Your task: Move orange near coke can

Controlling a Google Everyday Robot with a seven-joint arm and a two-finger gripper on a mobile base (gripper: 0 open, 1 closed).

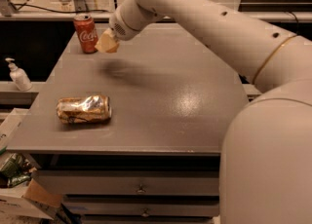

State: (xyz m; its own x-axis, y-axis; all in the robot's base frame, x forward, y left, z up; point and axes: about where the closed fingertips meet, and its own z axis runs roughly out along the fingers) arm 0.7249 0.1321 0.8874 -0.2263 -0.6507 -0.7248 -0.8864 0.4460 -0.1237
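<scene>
While the gripper (pixel 107 42) hovered just right of the coke can (pixel 86 33) at the table's (pixel 161 101) far left, no orange showed; whether the gripper held it could not be told, so setting it down seemingly remained.

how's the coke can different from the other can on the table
The coke can stands upright at the far left of the table; the crushed can lies on its side near the front left. The coke can is red and undented; the crushed can is gold-silver and flattened. Both are drink cans on the table. The gripper hovers just right of the coke can.
</scene>
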